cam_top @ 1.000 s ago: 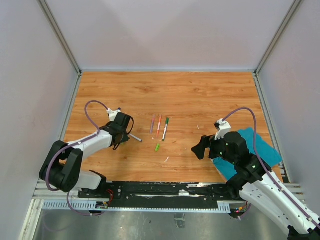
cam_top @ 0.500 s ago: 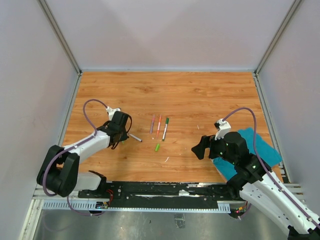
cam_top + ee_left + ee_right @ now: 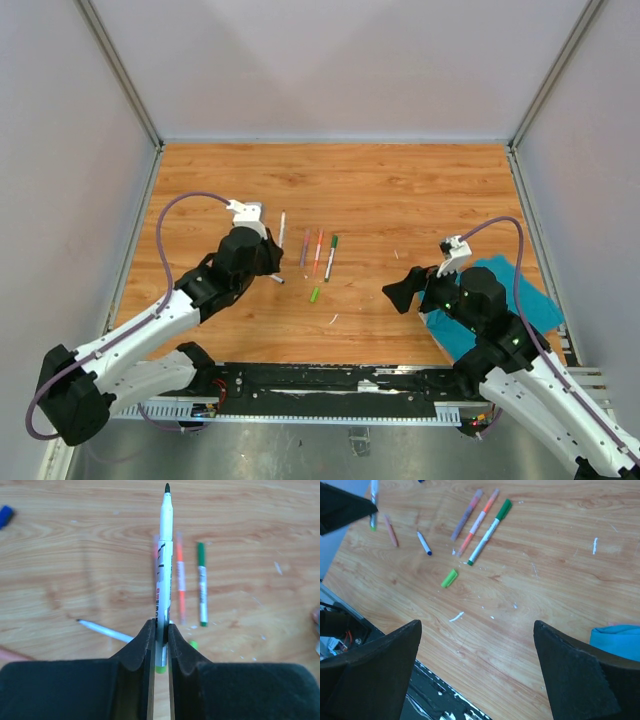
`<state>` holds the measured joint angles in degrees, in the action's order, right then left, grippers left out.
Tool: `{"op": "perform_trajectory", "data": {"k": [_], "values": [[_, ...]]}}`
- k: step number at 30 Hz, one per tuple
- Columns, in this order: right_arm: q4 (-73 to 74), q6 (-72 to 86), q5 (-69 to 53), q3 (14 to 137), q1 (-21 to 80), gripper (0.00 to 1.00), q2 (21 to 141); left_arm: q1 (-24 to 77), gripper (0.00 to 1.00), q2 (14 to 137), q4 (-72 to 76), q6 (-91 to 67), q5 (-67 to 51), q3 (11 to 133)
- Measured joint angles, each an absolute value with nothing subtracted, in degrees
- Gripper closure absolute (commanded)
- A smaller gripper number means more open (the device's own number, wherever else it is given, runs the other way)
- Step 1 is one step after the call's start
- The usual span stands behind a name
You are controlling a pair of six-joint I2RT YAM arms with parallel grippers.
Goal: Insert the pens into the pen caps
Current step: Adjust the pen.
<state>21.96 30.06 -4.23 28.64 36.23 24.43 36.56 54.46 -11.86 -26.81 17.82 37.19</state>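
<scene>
While the left gripper [image 3: 160, 628] hung above the wooden table [image 3: 400, 190], its two dark fingers [image 3: 142, 645] were pressed onto a white-barrelled pen [image 3: 164, 555]. The barrel ran out past the fingertips with its dark, uncapped tip foremost, and a pale green end showed at the back between the pads. In the top view that pen pointed toward the far side of the table, just left of the row of pens lying near the middle.

The row held three pens, side by side and nearly parallel: a purple pen [image 3: 305, 247], an orange pen [image 3: 318, 250] and a green pen [image 3: 331, 257]. A light green cap [image 3: 314, 294] lay alone on the wood on the near side of the row. Another white pen [image 3: 424, 543], blue at the tip, lay left of the row, with a short pinkish piece [image 3: 390, 530] beside it — pen or cap, it was too blurred to tell. A small dark blue piece [image 3: 5, 515] was cut off by the edge of the left wrist view.

The right gripper [image 3: 405, 288] hovered over bare wood to the right of the pens, its fingers [image 3: 375, 675] spread wide and holding nothing — the teal cloth [image 3: 510, 300] lay just beside it by the table's right edge.
</scene>
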Motion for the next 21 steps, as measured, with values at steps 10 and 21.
{"op": "perform_trajectory", "data": {"k": [10, 21], "values": [[8.49, 37.04, -6.76, 28.64, 36.23, 0.14, 26.44, 56.31, 0.99, 57.69, -2.44, -29.85, 18.83, 37.19], [-4.27, 45.98, -13.63, 28.64, 36.27, 0.36, 36.14, 65.10, 1.00, 65.78, 4.89, -31.11, 19.62, 37.60]]}}
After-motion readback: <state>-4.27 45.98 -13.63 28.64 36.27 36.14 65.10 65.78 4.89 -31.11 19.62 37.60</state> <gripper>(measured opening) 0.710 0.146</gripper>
